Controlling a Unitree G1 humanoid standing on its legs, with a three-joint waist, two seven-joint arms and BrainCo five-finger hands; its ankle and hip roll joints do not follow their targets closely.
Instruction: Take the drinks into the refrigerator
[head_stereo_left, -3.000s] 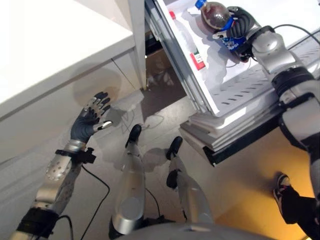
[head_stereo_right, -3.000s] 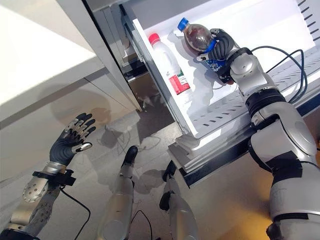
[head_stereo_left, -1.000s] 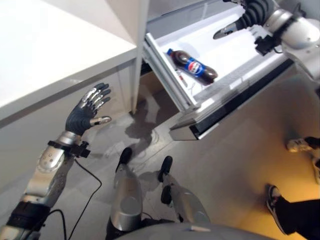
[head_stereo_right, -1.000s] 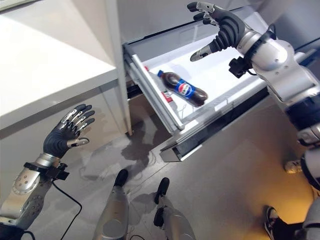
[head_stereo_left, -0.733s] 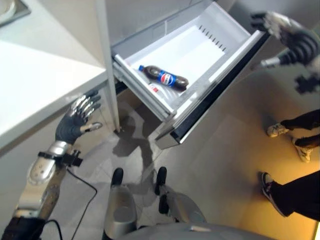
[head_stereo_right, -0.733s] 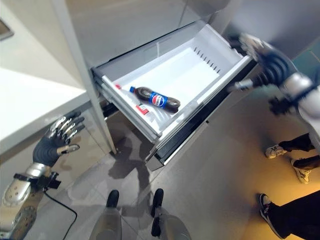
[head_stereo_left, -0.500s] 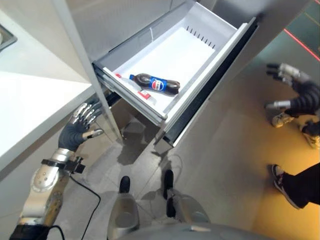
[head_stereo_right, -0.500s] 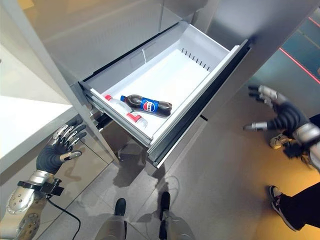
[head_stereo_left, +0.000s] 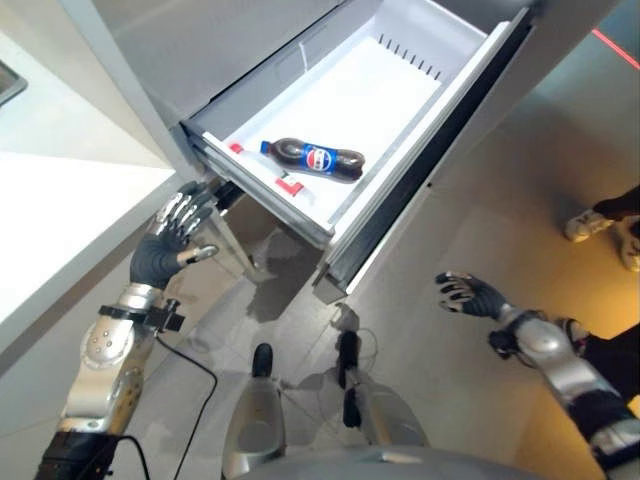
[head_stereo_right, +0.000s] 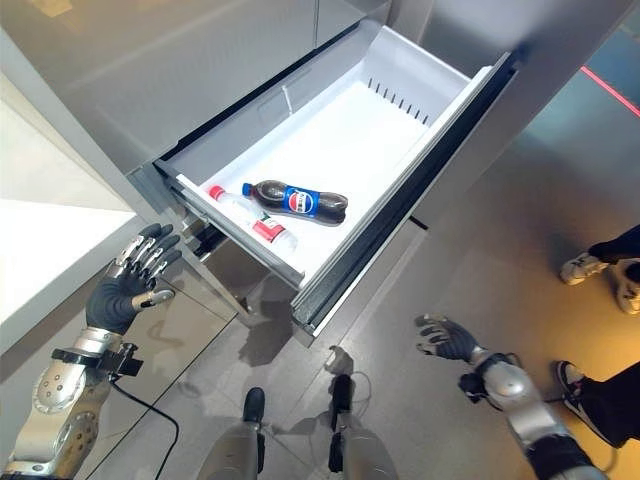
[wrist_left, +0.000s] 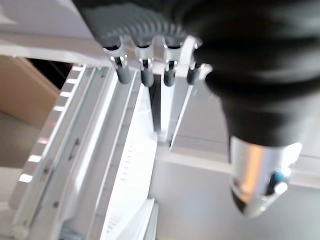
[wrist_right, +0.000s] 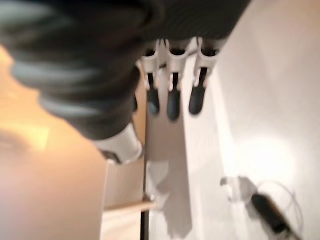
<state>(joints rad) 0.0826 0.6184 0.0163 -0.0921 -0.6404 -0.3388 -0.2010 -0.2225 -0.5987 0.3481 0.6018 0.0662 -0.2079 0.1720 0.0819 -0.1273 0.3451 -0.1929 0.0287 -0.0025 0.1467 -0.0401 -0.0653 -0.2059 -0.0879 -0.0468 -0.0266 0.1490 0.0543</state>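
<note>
Since half a second ago the right hand (head_stereo_right: 447, 339) has swung sideways over the floor (head_stereo_right: 470, 250), fingers spread and empty; refrigerator drawer (head_stereo_right: 455, 95) stands pulled out; left hand (head_stereo_right: 122, 287) hovers open beside its corner; cola bottle (head_stereo_right: 296, 201) lies inside, a red-capped bottle (head_stereo_right: 247, 219) just beside it.

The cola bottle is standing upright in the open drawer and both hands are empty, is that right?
Not quite: the cola bottle lies on its side in the open drawer, as the right eye view shows. The left hand and right hand are indeed empty.
</note>
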